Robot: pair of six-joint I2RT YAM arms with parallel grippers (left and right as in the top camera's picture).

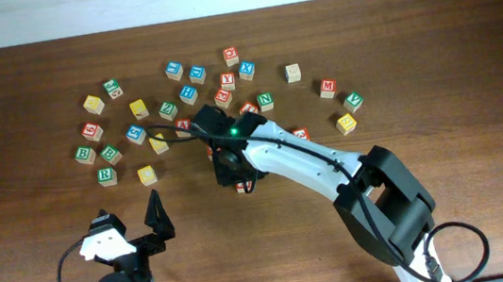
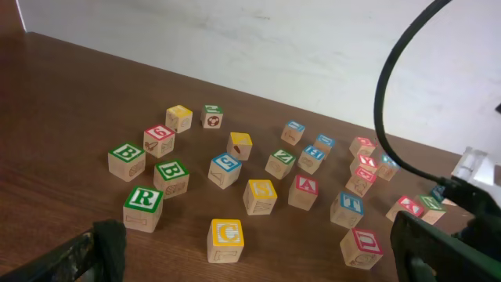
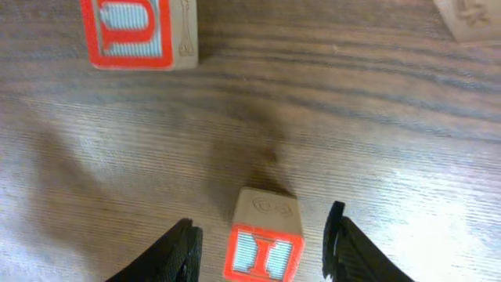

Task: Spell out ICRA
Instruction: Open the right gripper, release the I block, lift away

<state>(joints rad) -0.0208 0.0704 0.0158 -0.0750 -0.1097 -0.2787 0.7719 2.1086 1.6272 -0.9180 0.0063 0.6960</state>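
ICRA: first letter down, three left to fetch.

Overhead: my right gripper (image 1: 237, 176) sits mid-tabletop (image 1: 34, 232), on the near side of the cube scatter (image 1: 189, 91), hiding what lies beneath it. My left gripper (image 1: 130, 229) hangs by the front edge, left of middle, spread wide with nothing in it. Left wrist: C cube (image 2: 226, 237), R cube (image 2: 143, 206) and A cube (image 2: 304, 190) sit loose in the cube scatter, no row formed, nothing touching them. Right wrist: I cube (image 3: 264, 249) stands on the wood between my right fingers (image 3: 182, 254) with a gap either side, so those jaws are released, not gripping. The red cube (image 3: 137, 35) far behind probably reads U. My read: I placed, C, R, A to go, about a quarter done.
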